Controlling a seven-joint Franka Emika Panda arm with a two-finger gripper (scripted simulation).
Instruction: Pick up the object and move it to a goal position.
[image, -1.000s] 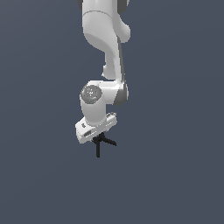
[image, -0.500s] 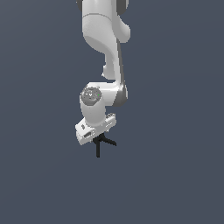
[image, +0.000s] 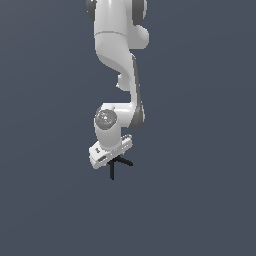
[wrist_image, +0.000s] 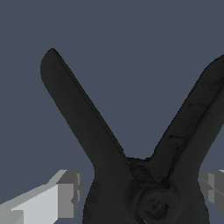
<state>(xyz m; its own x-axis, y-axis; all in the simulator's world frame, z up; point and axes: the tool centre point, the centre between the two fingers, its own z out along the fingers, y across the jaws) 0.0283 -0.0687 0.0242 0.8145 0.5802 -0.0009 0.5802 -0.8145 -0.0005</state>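
The object, a small black spring clamp (image: 118, 164), lies just under my hand in the exterior view. In the wrist view the clamp (wrist_image: 131, 175) fills the frame, its two handles splayed in a V and its pivot low in the picture. My gripper (image: 114, 159) is lowered over it and open. One grey finger (wrist_image: 65, 192) stands on one side of the clamp's body and the other finger (wrist_image: 213, 186) on the opposite side, with a thin gap showing beside the first. The clamp's red tip is hidden.
The white arm (image: 120, 65) comes down from the top of the exterior view. A plain dark grey surface (image: 200, 200) surrounds the clamp. No goal marker shows.
The hand has sunk slightly toward the clamp. The clamp has not moved.
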